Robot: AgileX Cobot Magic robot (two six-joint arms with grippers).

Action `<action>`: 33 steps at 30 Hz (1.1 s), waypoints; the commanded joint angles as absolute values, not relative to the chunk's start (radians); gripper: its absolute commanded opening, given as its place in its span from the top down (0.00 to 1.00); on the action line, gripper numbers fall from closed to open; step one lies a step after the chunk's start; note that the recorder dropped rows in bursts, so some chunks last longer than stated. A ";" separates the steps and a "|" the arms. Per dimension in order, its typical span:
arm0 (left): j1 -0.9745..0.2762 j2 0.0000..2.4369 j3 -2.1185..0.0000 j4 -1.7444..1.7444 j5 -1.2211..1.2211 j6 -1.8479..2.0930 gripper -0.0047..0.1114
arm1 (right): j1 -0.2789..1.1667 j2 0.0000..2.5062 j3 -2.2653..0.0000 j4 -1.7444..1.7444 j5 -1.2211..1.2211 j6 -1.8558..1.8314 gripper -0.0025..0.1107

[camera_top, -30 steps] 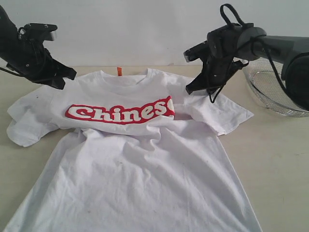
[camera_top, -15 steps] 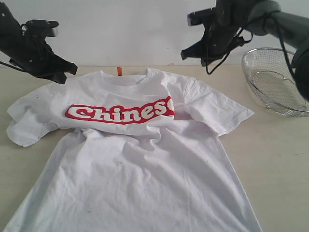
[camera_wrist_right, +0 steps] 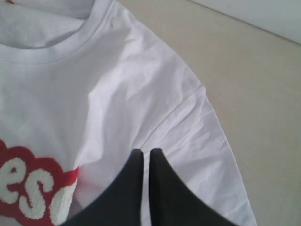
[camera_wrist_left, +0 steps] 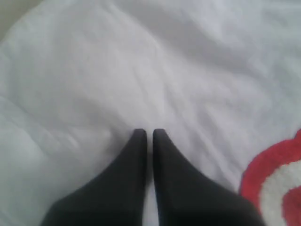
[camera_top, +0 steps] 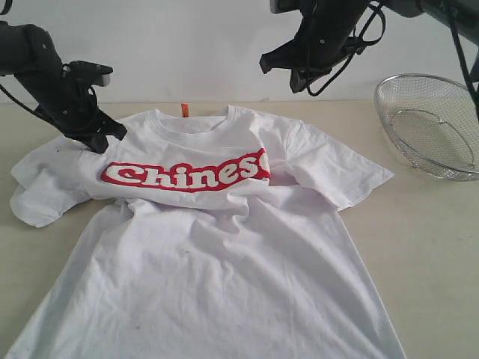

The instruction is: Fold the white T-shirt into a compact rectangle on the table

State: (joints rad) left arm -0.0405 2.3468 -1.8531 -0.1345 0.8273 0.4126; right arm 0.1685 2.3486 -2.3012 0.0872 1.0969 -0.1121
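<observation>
The white T-shirt (camera_top: 224,254) lies front up and wrinkled on the table (camera_top: 434,239), red banner (camera_top: 187,173) across the chest, orange tag (camera_top: 185,110) at the collar. My left gripper (camera_top: 109,137) is shut and empty, low over the shirt's shoulder on the left of the exterior view; whether it touches the cloth does not show. Its wrist view has the left gripper (camera_wrist_left: 149,134) close above white cloth (camera_wrist_left: 141,70). My right gripper (camera_top: 273,63) hangs high behind the collar, shut and empty. The right gripper (camera_wrist_right: 146,153) looks down on the other shoulder seam and sleeve (camera_wrist_right: 202,141).
A round wire-mesh basket (camera_top: 430,127) stands at the back right of the table. Bare tabletop (camera_wrist_right: 263,70) runs beside the shirt's sleeve. A white wall backs the table.
The left gripper has come down and toward the shirt's shoulder. The right gripper has risen from near the other shoulder and moved left, high above the collar. The shirt lies unchanged.
</observation>
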 commanded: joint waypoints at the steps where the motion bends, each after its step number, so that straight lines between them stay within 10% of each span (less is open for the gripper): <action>1: -0.024 2.371 -1.862 -0.051 0.838 0.395 0.92 | 0.172 2.347 -2.303 0.089 1.147 -0.126 0.98; 33: -0.010 2.448 -2.357 -0.319 1.145 0.394 0.92 | 0.170 2.543 -2.256 -0.100 1.081 -0.077 0.98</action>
